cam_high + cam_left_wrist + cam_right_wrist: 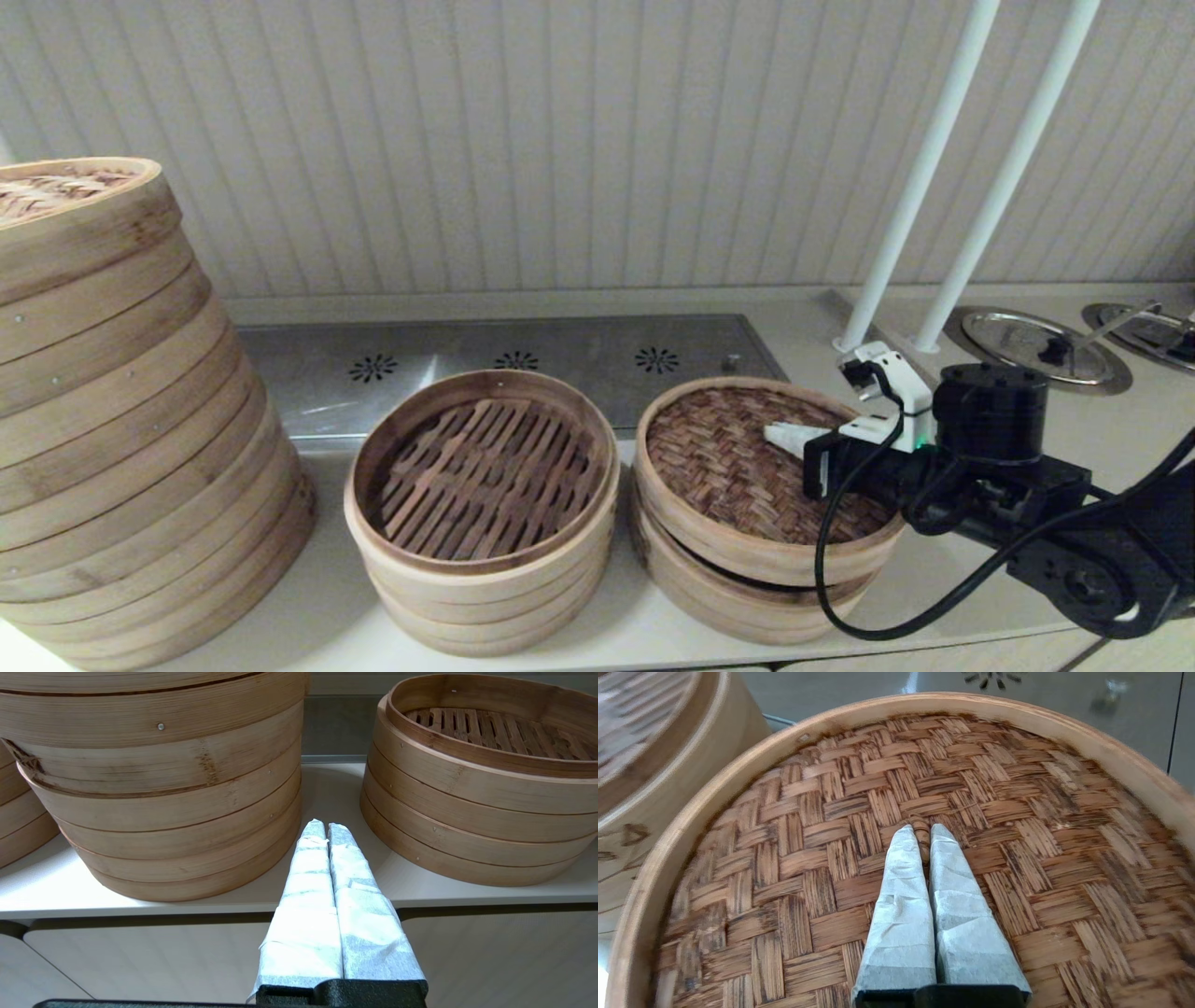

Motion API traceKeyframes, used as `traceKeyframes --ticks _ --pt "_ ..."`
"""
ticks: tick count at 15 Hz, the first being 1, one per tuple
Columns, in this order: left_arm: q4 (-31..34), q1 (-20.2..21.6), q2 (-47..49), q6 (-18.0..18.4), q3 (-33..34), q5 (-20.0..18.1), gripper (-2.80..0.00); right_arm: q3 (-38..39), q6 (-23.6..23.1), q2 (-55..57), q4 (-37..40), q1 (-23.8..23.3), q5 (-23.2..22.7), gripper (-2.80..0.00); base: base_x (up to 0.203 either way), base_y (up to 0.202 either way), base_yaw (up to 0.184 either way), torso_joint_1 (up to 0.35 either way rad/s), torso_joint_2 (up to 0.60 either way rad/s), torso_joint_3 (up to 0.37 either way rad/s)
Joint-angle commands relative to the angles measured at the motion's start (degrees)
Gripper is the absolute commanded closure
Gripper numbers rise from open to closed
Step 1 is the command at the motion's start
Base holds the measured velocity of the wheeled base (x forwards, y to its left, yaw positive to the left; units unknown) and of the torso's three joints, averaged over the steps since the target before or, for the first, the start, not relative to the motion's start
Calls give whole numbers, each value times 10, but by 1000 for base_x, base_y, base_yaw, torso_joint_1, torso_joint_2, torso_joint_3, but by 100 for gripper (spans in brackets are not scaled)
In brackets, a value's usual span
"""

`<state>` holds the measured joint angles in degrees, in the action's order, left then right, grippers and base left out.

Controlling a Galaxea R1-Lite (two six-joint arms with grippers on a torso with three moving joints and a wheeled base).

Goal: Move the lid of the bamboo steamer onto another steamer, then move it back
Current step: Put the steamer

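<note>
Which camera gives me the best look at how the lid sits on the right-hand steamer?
The head view: it shows the whole bamboo steamer lid tilted on the steamer, with a dark gap at its front edge. The right wrist view shows only the lid's woven top under the right gripper. The left wrist view does not show it.

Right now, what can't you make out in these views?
- Steamer under the lid: floor hidden by the lid, all views.
- Right gripper: whether it pinches a lid knob, fingers cover it.
- Tall stack: cut off at head view's left edge.
</note>
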<state>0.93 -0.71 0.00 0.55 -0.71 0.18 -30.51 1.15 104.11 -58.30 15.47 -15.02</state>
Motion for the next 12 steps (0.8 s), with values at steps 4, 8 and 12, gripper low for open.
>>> traceKeyframes --ticks 4,8,12 --pt "0 0 1 1 0 0 0 20 0 1 -13 9 -1 0 0 0 0 0 0 0" --pt "0 0 1 0 0 0 0 37 0 4 -14 8 -1 0 0 0 0 0 0 0" --pt "0 0 1 0 0 0 0 44 0 14 -15 7 -2 0 0 0 0 0 0 0"
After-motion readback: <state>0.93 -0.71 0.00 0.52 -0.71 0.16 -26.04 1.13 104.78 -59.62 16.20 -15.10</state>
